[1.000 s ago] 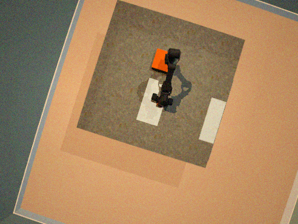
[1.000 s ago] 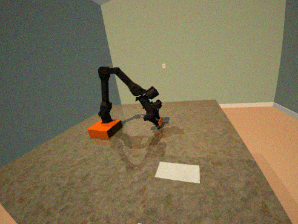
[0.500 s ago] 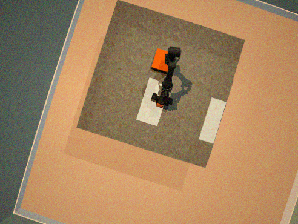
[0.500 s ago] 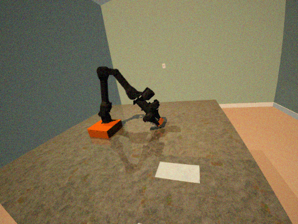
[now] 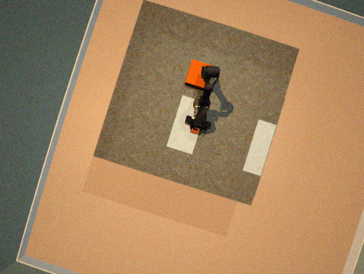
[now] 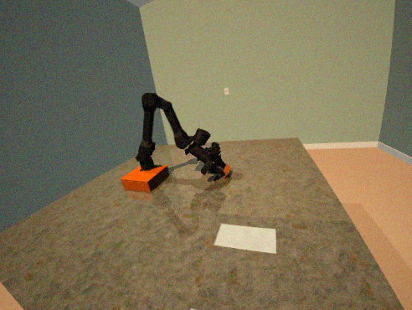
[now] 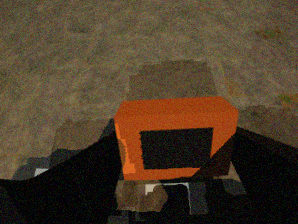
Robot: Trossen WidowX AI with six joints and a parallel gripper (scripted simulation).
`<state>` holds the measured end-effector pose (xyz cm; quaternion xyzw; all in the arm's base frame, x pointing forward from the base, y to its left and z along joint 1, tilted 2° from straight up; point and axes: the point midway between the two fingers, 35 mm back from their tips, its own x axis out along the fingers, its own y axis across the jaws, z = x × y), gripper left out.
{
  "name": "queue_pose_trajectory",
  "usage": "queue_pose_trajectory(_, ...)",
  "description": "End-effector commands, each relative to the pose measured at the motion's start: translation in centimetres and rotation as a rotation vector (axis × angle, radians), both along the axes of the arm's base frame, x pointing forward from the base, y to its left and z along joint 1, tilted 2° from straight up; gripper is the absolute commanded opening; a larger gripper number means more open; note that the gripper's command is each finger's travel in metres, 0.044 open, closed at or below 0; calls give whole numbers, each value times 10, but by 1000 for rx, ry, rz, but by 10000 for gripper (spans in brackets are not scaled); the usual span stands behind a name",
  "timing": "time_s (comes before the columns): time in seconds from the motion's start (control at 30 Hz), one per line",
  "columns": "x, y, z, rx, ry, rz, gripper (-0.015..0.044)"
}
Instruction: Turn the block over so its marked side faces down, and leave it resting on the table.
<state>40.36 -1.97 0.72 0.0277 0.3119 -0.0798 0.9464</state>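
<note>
Mottled table (image 6: 260,285), block (image 7: 174,137) between jaws, white patches (image 6: 246,238) nearby

Mottled brown stone-look square table (image 5: 148,111) stands on the peach floor (image 5: 314,166). The arm's orange box-shaped base (image 5: 194,72) sits on the table toward the rear. The black jointed arm (image 6: 167,115) reaches forward from it and bends down low. The black parallel-jaw gripper (image 6: 218,173) is closed on the small orange block with a dark marked face (image 7: 174,137), over the right edge of the near white rectangular patch (image 5: 180,133). A second white rectangular patch (image 5: 260,146) lies well apart, near the table's edge.
</note>
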Motion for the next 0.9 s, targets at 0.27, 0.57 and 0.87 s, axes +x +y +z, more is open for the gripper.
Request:
queue_pose_trajectory(0.27, -10, 0, -14, -33, -136, 0, 0)
queue_pose_trajectory(0.57, -21, 0, -11, -51, -258, -4, 0)
queue_pose_trajectory(0.87, -27, 0, -5, -62, -331, -6, 0)
